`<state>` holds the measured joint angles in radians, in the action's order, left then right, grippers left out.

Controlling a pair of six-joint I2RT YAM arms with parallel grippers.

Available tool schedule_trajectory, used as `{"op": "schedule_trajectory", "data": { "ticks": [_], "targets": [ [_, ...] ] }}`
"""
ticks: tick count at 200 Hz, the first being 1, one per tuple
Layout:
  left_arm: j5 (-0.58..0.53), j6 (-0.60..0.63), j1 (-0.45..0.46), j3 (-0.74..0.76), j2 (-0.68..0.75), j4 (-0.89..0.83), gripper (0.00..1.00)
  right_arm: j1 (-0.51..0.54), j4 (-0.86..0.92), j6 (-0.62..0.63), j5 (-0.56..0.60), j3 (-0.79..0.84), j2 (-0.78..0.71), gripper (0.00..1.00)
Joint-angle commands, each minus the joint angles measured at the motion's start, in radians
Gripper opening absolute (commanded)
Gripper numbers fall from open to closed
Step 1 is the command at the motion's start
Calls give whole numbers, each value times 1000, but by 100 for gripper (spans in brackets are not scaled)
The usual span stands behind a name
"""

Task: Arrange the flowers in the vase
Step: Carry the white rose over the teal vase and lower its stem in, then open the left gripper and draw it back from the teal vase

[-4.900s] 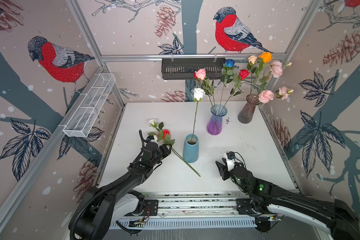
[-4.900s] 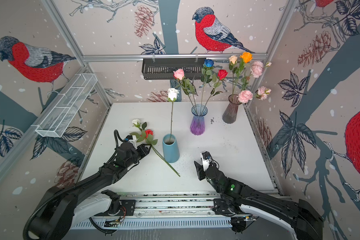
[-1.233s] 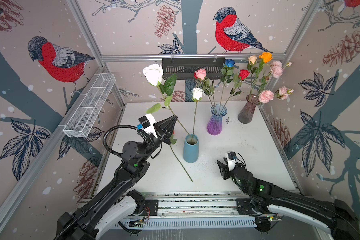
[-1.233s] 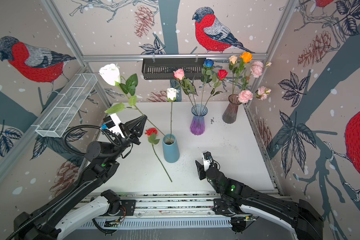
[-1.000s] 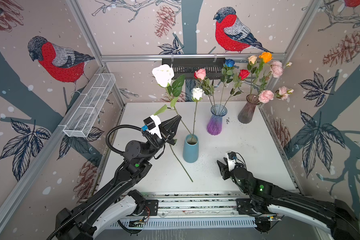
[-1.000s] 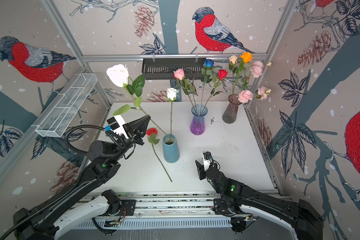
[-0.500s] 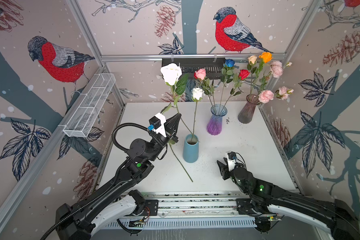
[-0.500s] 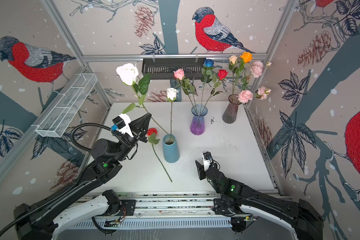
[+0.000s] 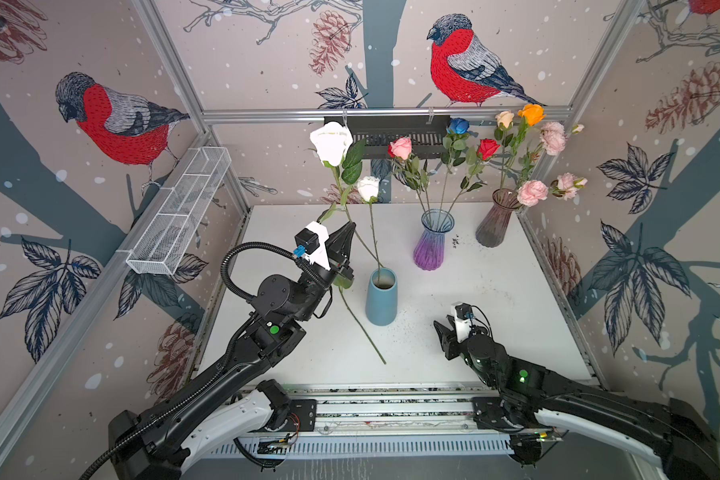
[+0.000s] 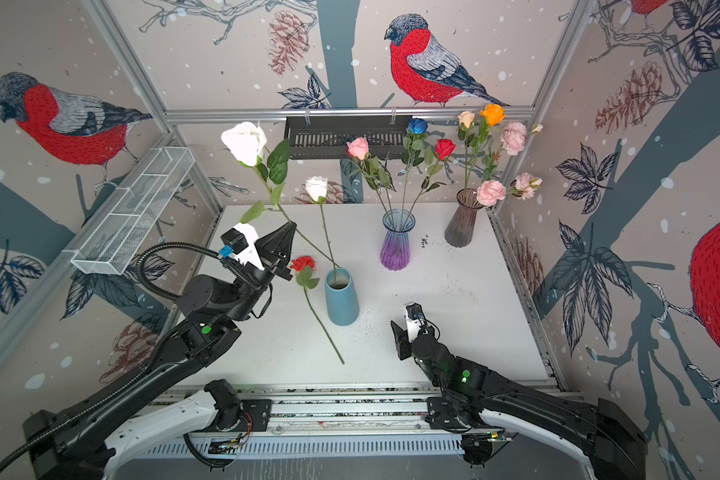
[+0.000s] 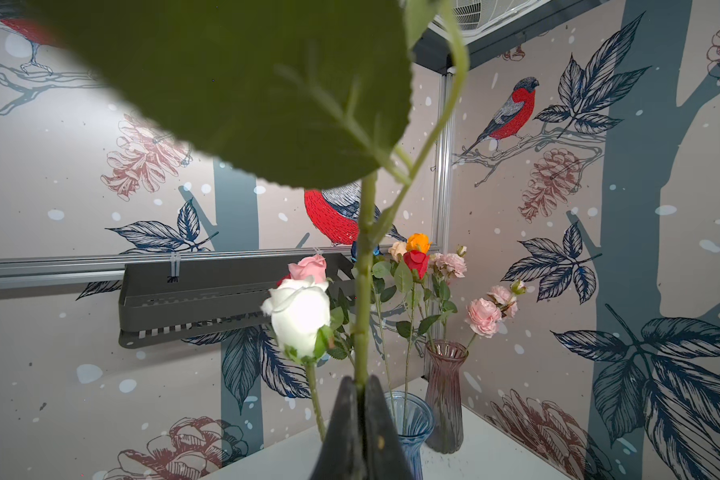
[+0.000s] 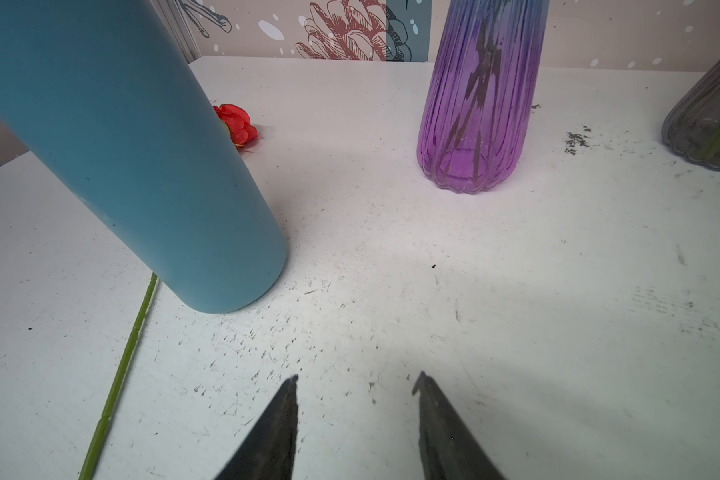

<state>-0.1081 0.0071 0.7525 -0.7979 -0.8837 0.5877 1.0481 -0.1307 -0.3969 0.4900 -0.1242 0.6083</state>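
White rose (image 9: 331, 143) is being held still by the blue vase (image 9: 381, 299), stem being pinched in the closed left gripper (image 11: 360, 380) (pinch being shown only in the left wrist view), head above it; right gripper (image 12: 358, 376) being held open, empty.

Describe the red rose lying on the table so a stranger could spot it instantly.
Find the white tabletop, then the opaque blue tapered vase near its middle. Just left of it in a top view lies the red rose with a long green stem. It alone lies flat; the other flowers stand in vases or are held aloft.
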Motion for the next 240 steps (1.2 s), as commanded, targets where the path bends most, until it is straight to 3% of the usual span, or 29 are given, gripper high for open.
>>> {"op": "schedule_trajectory", "data": {
  "ticks": [1,77,169,240],
  "targets": [
    [13,-7,1,-11,-1,14,0,1,-21,-7,13,-3,-1,47],
    [160,-68,1,-35,4,56,0,2,-21,-5,12,-3,-1,47],
    [110,-74,1,-42,5,-24,0,5,-20,-5,14,-3,-5,47],
    [68,-189,1,75,-43,55,0,6,-18,-7,19,-3,-8,47]
  ]
}}
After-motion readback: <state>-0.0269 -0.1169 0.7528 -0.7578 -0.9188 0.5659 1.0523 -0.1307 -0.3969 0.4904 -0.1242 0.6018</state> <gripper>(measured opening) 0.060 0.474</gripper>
